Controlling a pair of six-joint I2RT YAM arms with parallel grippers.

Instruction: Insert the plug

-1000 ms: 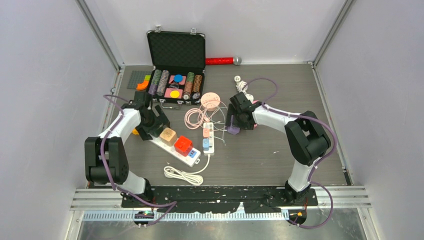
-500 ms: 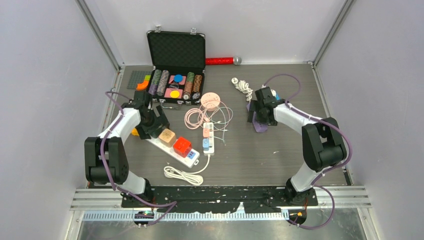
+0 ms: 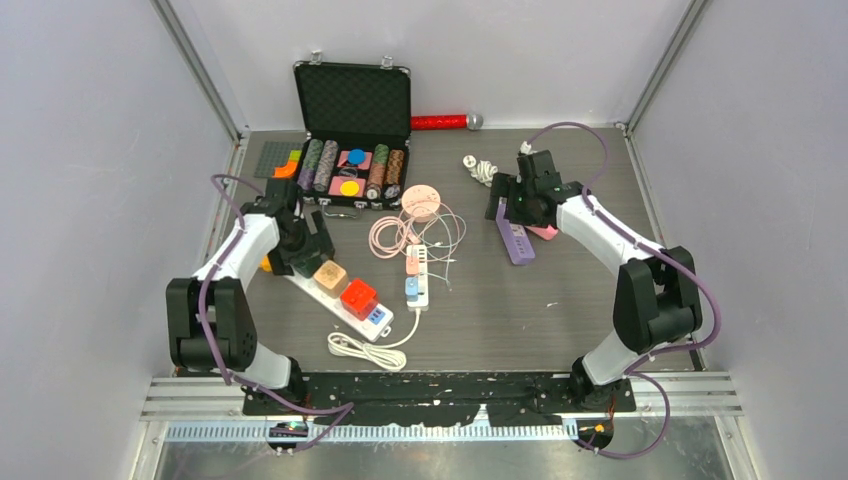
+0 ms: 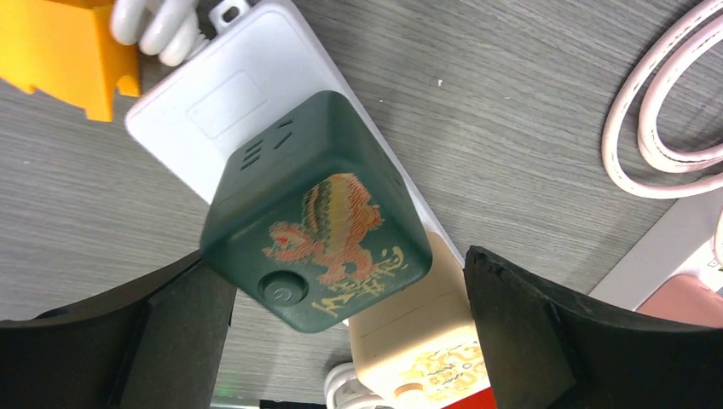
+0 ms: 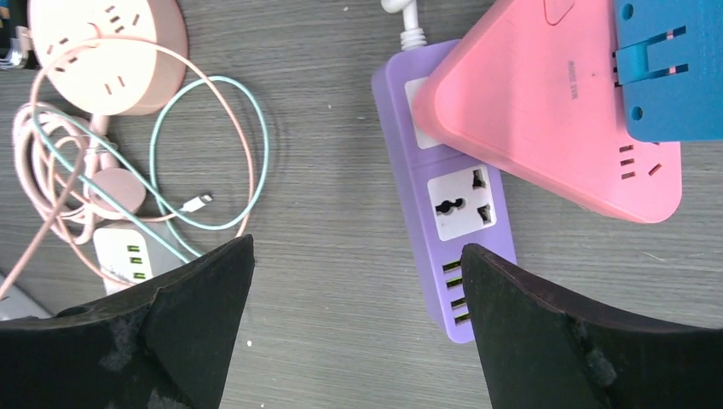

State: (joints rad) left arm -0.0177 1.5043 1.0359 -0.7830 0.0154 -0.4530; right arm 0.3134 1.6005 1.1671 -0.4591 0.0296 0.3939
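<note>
Atop smooth purple strip (image 5: 461,256), pink triangle (image 5: 546,111)

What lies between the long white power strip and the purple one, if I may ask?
The top view shows a small white strip carrying a pink plug and a blue plug, looped cables behind it.

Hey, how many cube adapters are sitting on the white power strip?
3. A dark green cube at the far end of the white power strip, a beige cube next to it, then a red cube. None seems hidden.
</note>
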